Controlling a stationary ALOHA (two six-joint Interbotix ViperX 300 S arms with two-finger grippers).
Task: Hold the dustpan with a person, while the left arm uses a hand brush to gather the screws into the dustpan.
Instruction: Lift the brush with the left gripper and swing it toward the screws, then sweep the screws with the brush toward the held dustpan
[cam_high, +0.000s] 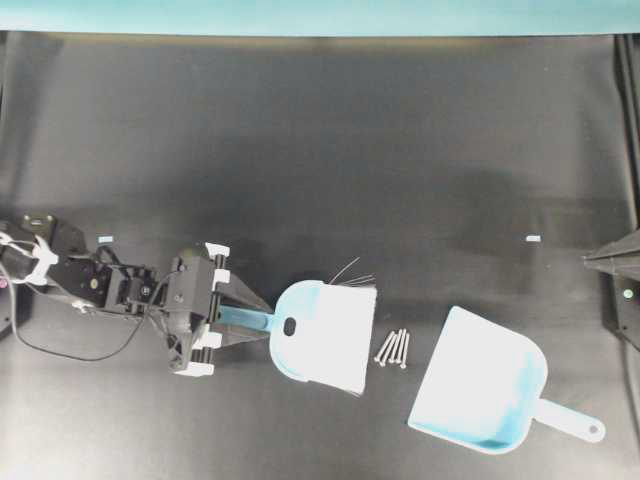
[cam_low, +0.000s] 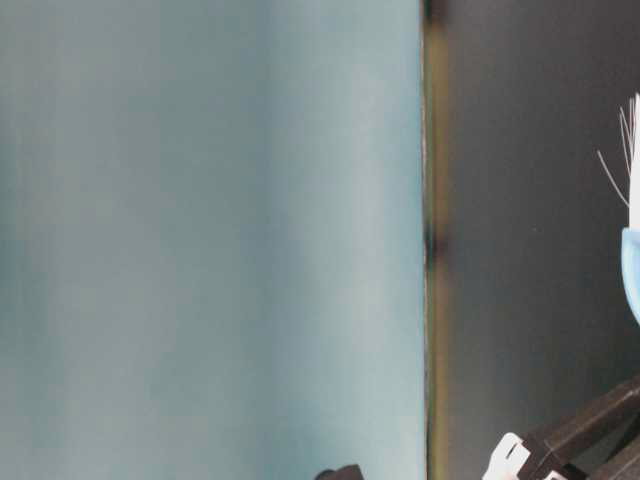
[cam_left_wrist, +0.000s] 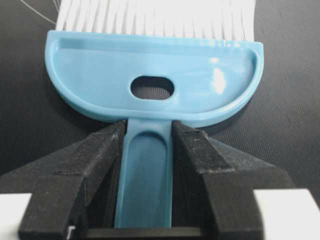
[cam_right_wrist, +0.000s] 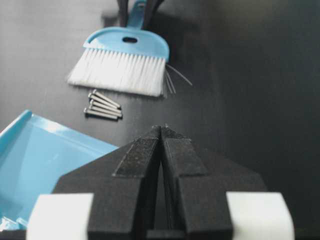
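My left fingers (cam_left_wrist: 148, 150) clamp the hand brush (cam_high: 322, 334) by its handle; my right fingers (cam_right_wrist: 161, 131) are pressed together, holding nothing. The screws (cam_high: 394, 348) lie between bristles and dustpan (cam_high: 482, 392) on the bench (cam_high: 300, 150).

Overhead looks straight down, table-level view rotated sideways, 2 wrist cameras (close) share the hand brush (cam_left_wrist: 155, 82)

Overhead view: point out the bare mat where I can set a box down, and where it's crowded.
Free: the wide mat above the hand brush and dustpan, up to the far edge. Crowded: the lower strip, where the left gripper holds the brush handle, with the screws between the bristles and the dustpan mouth.
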